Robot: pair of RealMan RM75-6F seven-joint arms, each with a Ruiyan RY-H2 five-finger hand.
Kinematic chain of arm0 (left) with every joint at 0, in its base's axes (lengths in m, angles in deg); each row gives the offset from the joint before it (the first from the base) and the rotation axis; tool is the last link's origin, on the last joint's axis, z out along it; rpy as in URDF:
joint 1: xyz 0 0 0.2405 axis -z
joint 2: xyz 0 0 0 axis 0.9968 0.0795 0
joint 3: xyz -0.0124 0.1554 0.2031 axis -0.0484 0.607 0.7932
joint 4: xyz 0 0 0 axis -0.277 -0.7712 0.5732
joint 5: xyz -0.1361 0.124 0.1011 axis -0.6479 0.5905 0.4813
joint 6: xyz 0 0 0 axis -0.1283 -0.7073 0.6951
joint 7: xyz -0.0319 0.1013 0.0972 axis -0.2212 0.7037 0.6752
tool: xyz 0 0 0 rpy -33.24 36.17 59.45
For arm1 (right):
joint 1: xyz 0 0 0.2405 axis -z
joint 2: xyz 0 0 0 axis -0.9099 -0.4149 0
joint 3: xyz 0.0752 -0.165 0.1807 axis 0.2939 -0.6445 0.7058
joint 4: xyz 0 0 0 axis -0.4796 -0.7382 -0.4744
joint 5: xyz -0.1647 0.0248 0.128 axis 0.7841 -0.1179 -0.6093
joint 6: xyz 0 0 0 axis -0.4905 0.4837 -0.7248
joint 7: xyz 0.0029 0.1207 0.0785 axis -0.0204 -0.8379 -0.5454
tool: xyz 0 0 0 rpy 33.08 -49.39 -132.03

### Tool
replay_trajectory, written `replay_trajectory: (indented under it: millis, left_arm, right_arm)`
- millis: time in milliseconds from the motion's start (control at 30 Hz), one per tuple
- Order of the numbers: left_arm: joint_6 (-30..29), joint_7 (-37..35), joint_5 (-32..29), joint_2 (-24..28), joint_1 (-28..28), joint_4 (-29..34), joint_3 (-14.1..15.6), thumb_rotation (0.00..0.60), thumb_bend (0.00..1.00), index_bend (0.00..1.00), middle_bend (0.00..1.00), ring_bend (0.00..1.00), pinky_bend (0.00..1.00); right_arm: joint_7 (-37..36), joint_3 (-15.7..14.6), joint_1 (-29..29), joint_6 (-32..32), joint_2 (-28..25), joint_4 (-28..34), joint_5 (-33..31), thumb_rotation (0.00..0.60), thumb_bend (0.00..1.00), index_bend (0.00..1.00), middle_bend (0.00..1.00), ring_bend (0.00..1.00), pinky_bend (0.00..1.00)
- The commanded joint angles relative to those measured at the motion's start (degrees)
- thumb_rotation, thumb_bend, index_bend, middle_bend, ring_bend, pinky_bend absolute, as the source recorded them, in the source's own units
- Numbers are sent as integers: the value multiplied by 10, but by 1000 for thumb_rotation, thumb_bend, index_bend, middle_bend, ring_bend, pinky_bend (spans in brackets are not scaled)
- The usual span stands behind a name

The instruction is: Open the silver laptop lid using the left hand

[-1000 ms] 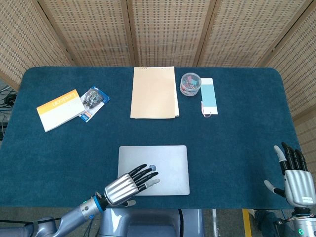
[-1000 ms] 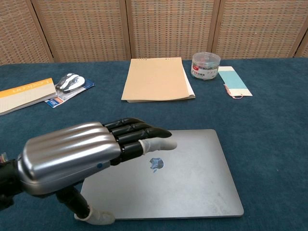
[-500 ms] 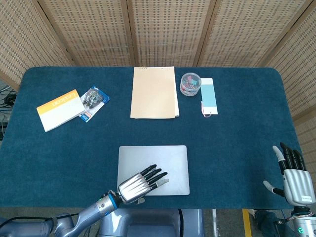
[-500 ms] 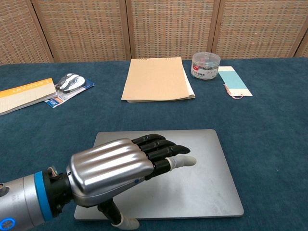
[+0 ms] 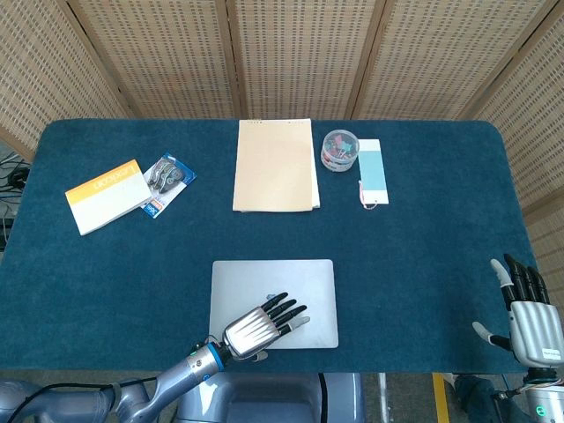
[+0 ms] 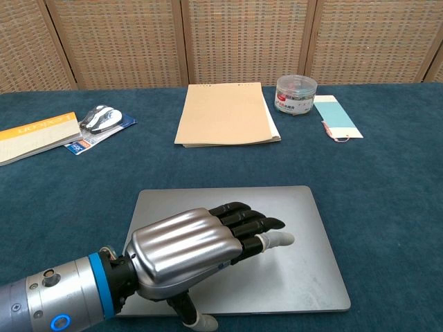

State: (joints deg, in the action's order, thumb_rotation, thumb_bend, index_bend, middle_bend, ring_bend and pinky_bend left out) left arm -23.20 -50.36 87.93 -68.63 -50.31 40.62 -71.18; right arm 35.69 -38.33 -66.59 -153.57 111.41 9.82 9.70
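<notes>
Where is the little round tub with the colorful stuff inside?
In the head view, the tub sits near the far edge of the table, a bit right of the middle, between the tan notepad and the light blue card.

Orange booklet (image 5: pixel 107 195) beside mouse pack (image 5: pixel 166 178); tan notepad (image 5: pixel 275 165); clip jar (image 5: pixel 340 151) touching blue card (image 5: pixel 373 169).

My left hand (image 6: pixel 201 252) lies over the closed laptop (image 6: pixel 304 270) near me, with a notepad (image 5: pixel 276 165) behind it across the table (image 5: pixel 423 264).
</notes>
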Motion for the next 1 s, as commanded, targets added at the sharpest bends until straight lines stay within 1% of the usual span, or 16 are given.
replay_trajectory:
  millis: [33,267,333,533,633,833,1000]
  left_arm:
    - [0,5,-8,-8,4,-8,-1,600,0,0,0,0,0]
    - [-1,19,-21,-23,12,-17,-3,600,2,0,0,0,0]
    - [0,21,-26,-25,13,-18,-3,600,27,0,0,0,0]
    - [-2,32,-38,-27,17,-17,-2,600,149,0,0,0,0]
    - [-5,35,-41,-26,18,-16,0,600,194,0,0,0,0]
    - [-10,42,-47,-25,22,-14,3,600,244,0,0,0,0]
    - [-14,45,-51,-22,25,-11,6,600,252,0,0,0,0]
  right_arm:
    - [-1,0,0,0,0,0,0,600,0,0,0,0,0]
    - [-2,0,0,0,-1,0,0,600,0,0,0,0,0]
    - [-3,0,0,0,-1,0,-1,600,0,0,0,0,0]
    - [-8,0,0,0,-2,-1,-1,600,0,0,0,0,0]
    - [-8,0,0,0,-3,-1,-1,600,0,0,0,0,0]
    - [-9,-1,0,1,-3,-1,-1,600,0,0,0,0,0]
    - [-9,-1,-1,2,-3,-1,-2,600,0,0,0,0,0]
